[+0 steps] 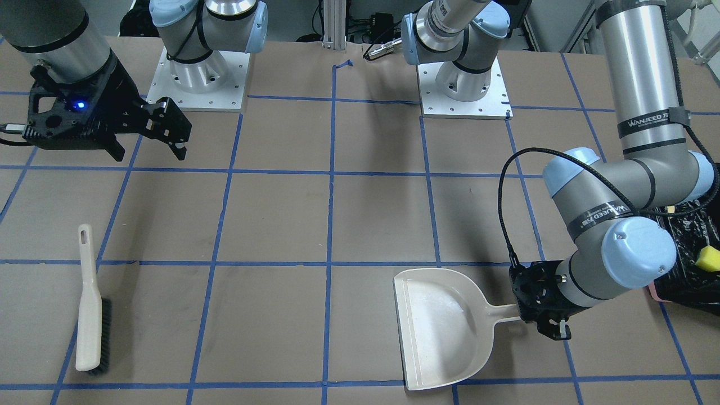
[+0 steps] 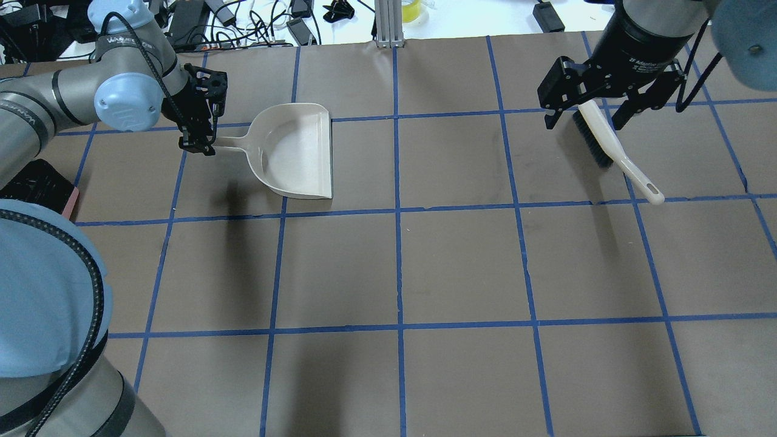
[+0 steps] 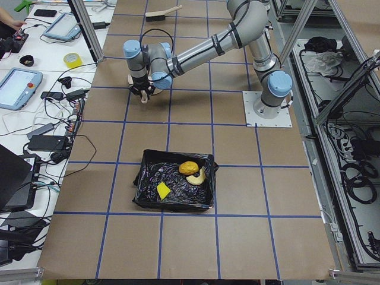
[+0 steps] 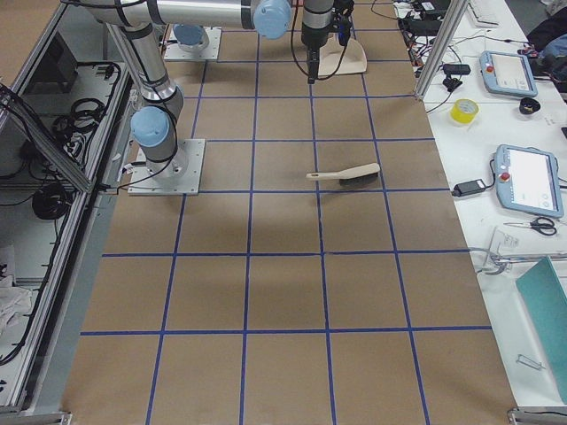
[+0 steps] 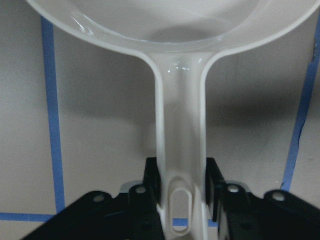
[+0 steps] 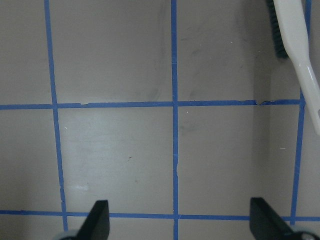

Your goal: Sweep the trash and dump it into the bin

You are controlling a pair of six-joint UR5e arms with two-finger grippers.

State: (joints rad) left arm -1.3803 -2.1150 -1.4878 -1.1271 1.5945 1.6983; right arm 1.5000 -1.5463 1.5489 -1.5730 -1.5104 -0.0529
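The trash lies in the bin [image 3: 142,178], which is lined with a black bag: the potato toy [image 3: 189,168], the croissant toy [image 3: 199,177] and the sponge piece [image 3: 163,190]. The bin also shows at the edge of the front view [image 1: 689,242], with the sponge [image 1: 710,257] in it. My left gripper [image 1: 550,325] [image 2: 199,144] [image 5: 182,197] is shut on the handle of the beige dustpan [image 1: 444,326] [image 2: 297,152] [image 5: 180,125], which rests empty on the table. My right gripper [image 1: 149,153] [image 2: 584,121] [image 6: 181,220] is open and empty above the table.
The beige brush [image 1: 90,315] [image 2: 613,152] [image 6: 295,50] lies flat on the table near my right gripper, apart from it. The table is brown paper with a grid of blue tape. Both arm bases [image 1: 197,84] [image 1: 464,90] stand on the robot's side.
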